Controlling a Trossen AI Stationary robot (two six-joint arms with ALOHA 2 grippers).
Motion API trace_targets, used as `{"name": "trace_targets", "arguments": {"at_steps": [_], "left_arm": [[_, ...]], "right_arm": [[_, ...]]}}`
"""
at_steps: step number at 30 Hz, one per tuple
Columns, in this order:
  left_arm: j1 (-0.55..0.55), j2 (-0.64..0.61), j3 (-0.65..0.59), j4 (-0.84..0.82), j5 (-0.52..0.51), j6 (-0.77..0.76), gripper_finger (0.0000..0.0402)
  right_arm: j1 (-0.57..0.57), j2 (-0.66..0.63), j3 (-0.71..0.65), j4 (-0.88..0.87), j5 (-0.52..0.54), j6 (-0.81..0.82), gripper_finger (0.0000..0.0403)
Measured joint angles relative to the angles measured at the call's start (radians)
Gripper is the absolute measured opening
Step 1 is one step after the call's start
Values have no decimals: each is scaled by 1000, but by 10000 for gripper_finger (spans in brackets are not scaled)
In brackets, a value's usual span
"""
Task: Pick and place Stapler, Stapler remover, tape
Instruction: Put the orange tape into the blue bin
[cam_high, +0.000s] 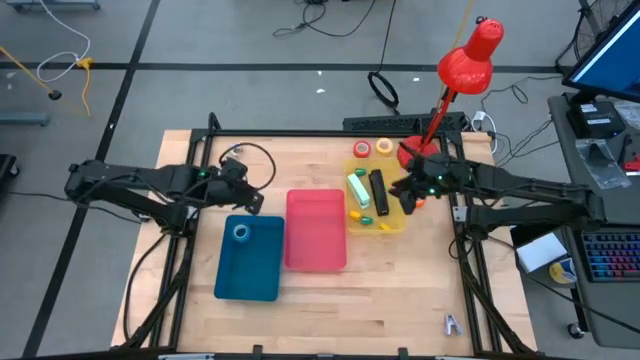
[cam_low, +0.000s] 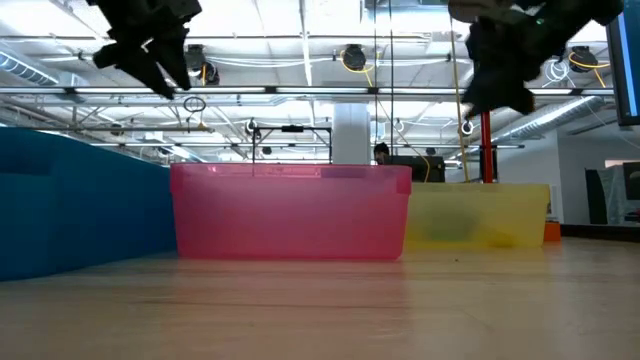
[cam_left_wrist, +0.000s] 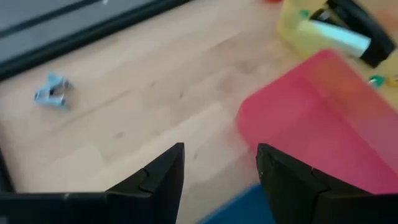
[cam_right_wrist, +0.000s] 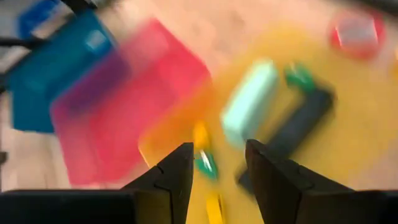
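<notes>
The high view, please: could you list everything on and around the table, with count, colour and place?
Trays: three in a row; blue tray on the left, pink tray in the middle, yellow tray on the right.
Blue tape: one, inside the blue tray.
Red tape and yellow tape: one each, on the wood beyond the yellow tray.
Staplers: light green stapler and black stapler, in the yellow tray.
Lamp: one, red, at the table's far right corner.
Left gripper: open, empty, above the table near the blue tray.
Right gripper: open, empty, over the yellow tray.
</notes>
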Motion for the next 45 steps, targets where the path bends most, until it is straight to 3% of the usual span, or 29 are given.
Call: {"name": "trace_targets", "arguments": {"at_steps": [8, 19, 32, 45], "left_arm": [[73, 2, 0, 200, 26, 216, 199], [137, 2, 0, 320, 137, 382, 191], [170, 2, 0, 318, 157, 404, 191], [170, 2, 0, 318, 151, 426, 191]], "right_arm": [[-1, 16, 0, -282, -49, 116, 141], [-31, 161, 0, -542, -46, 45, 141], [-159, 321, 0, -487, 8, -79, 141], [-218, 345, 1, -437, 9, -278, 141]]}}
